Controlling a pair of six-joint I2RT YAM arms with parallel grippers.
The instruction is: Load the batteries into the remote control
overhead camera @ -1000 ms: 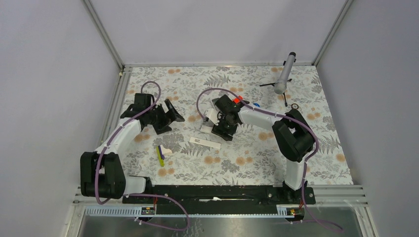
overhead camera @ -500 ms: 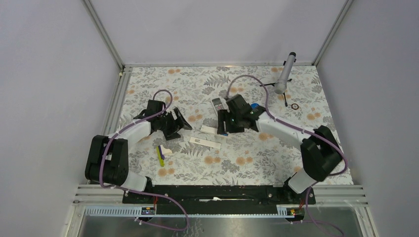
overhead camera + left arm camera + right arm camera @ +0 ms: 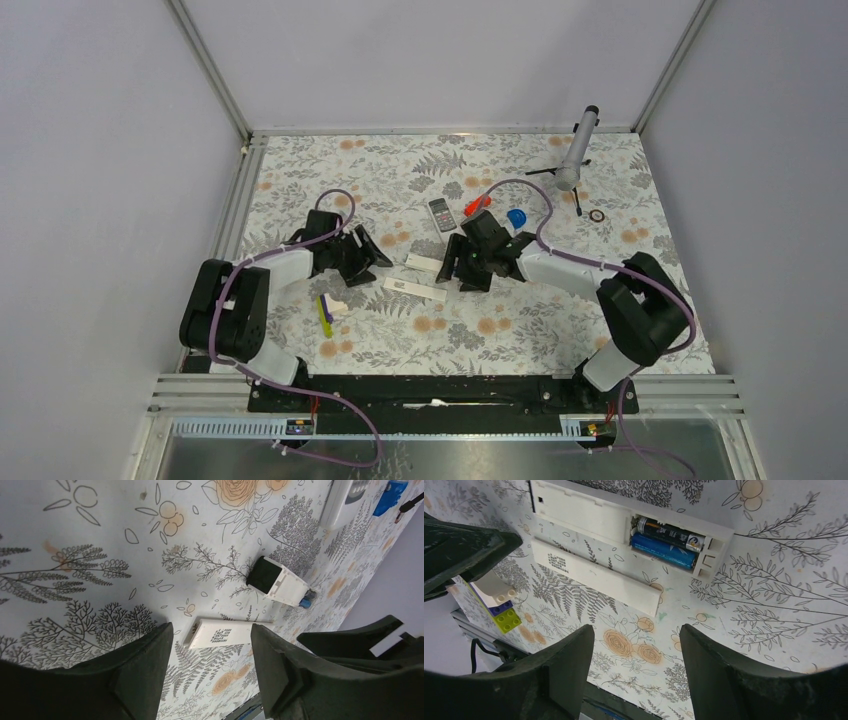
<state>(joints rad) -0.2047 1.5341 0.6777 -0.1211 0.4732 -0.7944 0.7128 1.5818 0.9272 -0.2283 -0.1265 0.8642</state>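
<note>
Nearest me, left of centre on the floral surface (image 3: 520, 335), sits a small stack of toy bricks (image 3: 500, 605), which has no part in this job. Just beyond it the long white battery cover (image 3: 594, 575) lies flat and detached, which is why the bay is open to view. Just beside the cover's far edge lies the white body I take for the remote control (image 3: 584, 512), back up. In the bay at its right end the red-and-black battery (image 3: 669, 530) and the blue battery (image 3: 664, 551) are seated side by side, the blue one on the near side. The left gripper (image 3: 210, 630) hangs low to the left, fingers apart and empty, looking along the cover. The right gripper (image 3: 634, 630) hovers over the bay end, also spread and holding nothing. I judge loading done and the cover next, with one arm steadying while the other fits it. Farther back, apart from all this, lie a grey buttoned handset (image 3: 441, 213), an orange-red cylinder (image 3: 474, 205) and a blue cap (image 3: 516, 217).
</note>
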